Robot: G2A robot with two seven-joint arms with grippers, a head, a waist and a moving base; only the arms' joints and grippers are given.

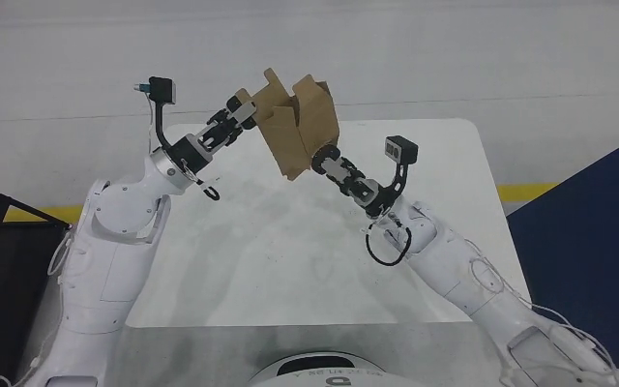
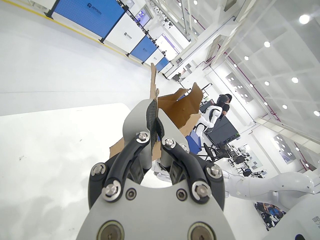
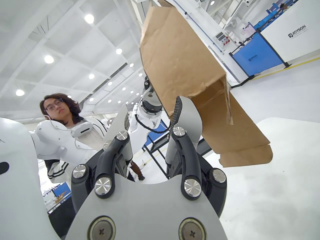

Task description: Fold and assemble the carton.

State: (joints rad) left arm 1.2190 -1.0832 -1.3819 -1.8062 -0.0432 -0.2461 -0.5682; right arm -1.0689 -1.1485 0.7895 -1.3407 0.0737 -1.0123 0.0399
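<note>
Left tool (image 2: 156, 116) is clamped on a flap of the carton (image 1: 295, 121), holding it in the air over the far edge of the bench (image 1: 290, 252). Right tool (image 3: 152, 106) has its jaws apart, with one finger right by the carton's lower corner. I'd close the right on a solid wall, not a loose flap, then pull the thing square. The carton's plain brown and half opened, with flaps sticking up and ragged, torn edges.

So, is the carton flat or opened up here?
Opened up, unfinished: carton panels stand apart around a hollow, flaps loose and splayed.
</note>
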